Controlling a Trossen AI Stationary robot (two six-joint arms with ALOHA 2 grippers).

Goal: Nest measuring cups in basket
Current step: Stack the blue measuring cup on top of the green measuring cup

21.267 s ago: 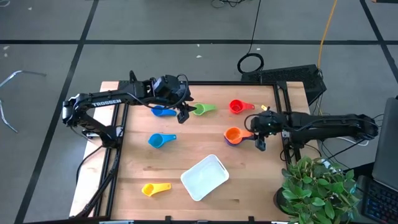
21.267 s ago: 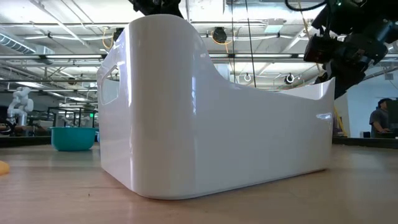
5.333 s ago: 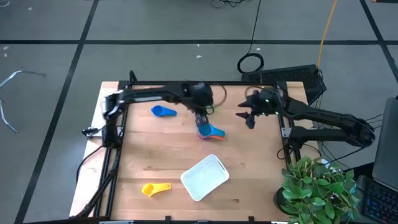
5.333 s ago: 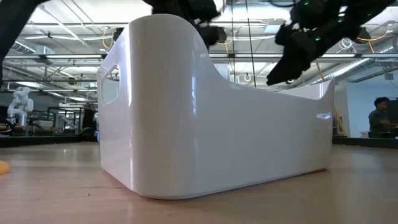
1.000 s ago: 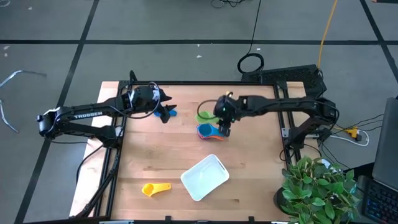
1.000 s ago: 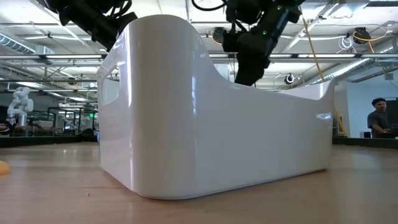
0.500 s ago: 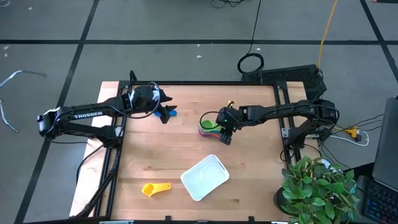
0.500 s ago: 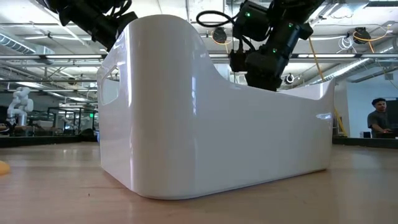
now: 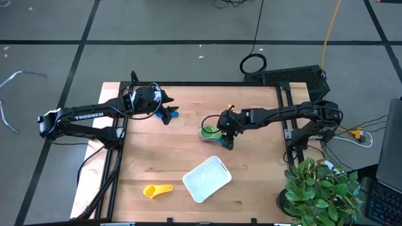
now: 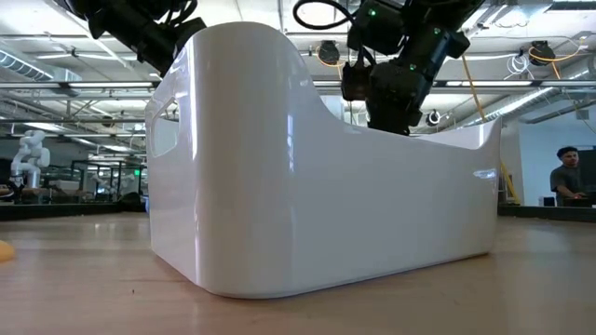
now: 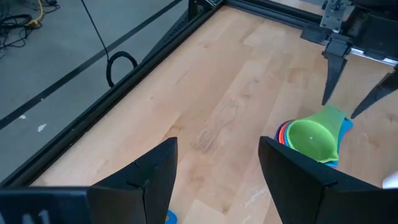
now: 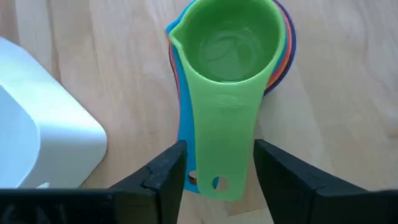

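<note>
A stack of measuring cups (image 9: pixel 209 132) stands on the table with the green cup (image 12: pixel 230 37) nested on top; blue, orange, red and dark blue rims show beneath it. My right gripper (image 12: pixel 219 149) is open, one finger on each side of the green handle (image 12: pixel 221 124). One blue cup (image 9: pixel 172 113) lies near the far left, and my open left gripper (image 9: pixel 164 115) is well above it. The yellow cup (image 9: pixel 157 190) lies near the near edge. The white basket (image 9: pixel 206 179) sits on its base beside the yellow cup.
The basket (image 10: pixel 317 177) fills the low view and hides the stack there. A potted plant (image 9: pixel 320 194) stands at the near right corner. Black frame rails run along the table's left and right edges. A person (image 10: pixel 568 181) stands far off in the room.
My right gripper has moved to the left and has carried the green cup from just beyond the stack onto the top of it. The green cup now sits nested on the stack. The red cup, the orange cup and one blue cup have been moved into the stack; the yellow cup, the other blue cup and the basket have stayed where they were.
</note>
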